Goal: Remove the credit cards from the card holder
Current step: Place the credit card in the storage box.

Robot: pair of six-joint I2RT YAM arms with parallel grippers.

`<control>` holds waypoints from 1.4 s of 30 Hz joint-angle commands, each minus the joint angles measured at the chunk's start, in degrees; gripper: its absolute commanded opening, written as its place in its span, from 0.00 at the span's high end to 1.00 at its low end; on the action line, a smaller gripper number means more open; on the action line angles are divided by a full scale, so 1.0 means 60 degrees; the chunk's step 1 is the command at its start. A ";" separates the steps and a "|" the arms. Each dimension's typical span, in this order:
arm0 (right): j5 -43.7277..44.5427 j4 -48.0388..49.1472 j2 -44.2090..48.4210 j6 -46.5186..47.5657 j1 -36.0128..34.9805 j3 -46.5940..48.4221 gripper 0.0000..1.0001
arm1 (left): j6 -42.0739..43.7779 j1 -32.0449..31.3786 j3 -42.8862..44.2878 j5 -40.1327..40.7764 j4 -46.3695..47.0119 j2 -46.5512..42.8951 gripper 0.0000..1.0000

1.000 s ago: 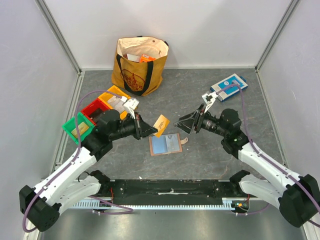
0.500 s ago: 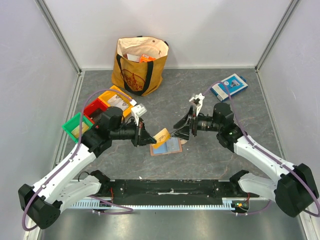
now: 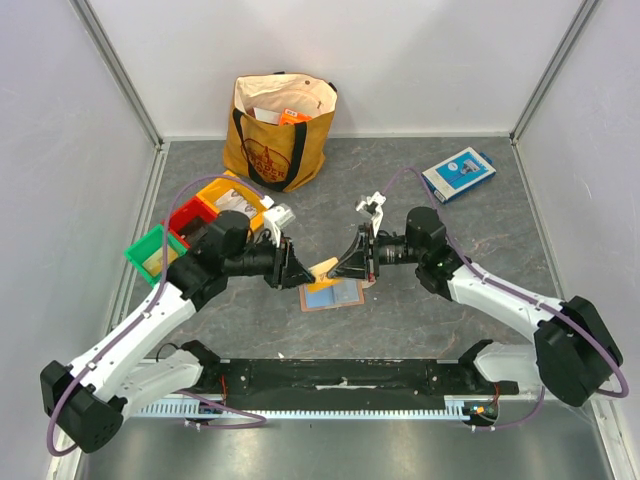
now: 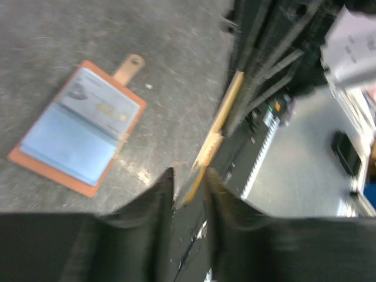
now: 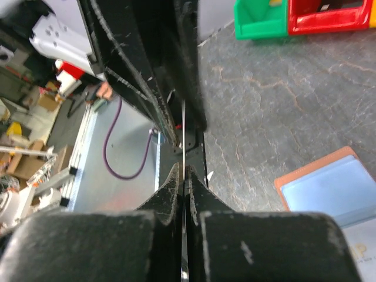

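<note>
Overall layout: two arms reach inward over a grey mottled table (image 3: 450, 215) and meet just short of its centre, on the 6 o'clock side.
card holder (image 3: 333, 293): lies opened flat on the table with the lining up. A pale blue pocket and a grey pocket sit side by side, and the snap tab sticks out at the 3 o'clock edge in the top view. Neither gripper touches it.
credit card (image 3: 324, 268): one tan card, clear of the table, hangs tilted just above the holder's 11 o'clock corner, spanning the two grippers. Both wrist views show it edge-on.
left gripper (image 3: 298, 272): approaches from the card's 9 o'clock. The jaws are slightly parted with the card's near end in the gap. Whether either pad touches the card cannot be told.
right gripper (image 3: 345, 268): approaches from the card's 3 o'clock. The jaws are pressed together on the card's other end, clamping it.
tote bag (image 3: 280, 130): stands upright at 11 o'clock against the back wall.
bins (image 3: 190, 222): a green, red and orange row at 9 o'clock, beyond the left arm.
blue-and-white box (image 3: 458, 172): lies flat at 2 o'clock, well apart from the grippers.
</note>
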State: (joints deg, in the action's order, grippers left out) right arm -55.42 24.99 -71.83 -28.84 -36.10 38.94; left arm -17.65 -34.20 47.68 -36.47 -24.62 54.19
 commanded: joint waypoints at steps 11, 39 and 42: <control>0.2307 0.6101 -0.1269 -0.5006 0.0318 -0.0791 1.00 | -0.5377 -0.0028 -0.3449 0.4232 0.6020 -0.2382 0.28; 0.2177 0.6634 -0.2340 -0.5786 0.0332 -0.1041 0.30 | -0.6917 0.0015 -0.3290 0.9414 0.2279 -0.3758 0.98; 0.2000 0.5288 -0.1989 -0.4836 0.0333 -0.1099 0.05 | -0.6742 0.0453 -0.3113 1.0178 0.1381 -0.3919 0.98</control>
State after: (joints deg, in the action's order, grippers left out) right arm -40.71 63.61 -85.95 -64.16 -34.30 32.58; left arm -56.62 -34.17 26.17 10.61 -3.40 31.59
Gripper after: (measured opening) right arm 0.859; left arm 0.025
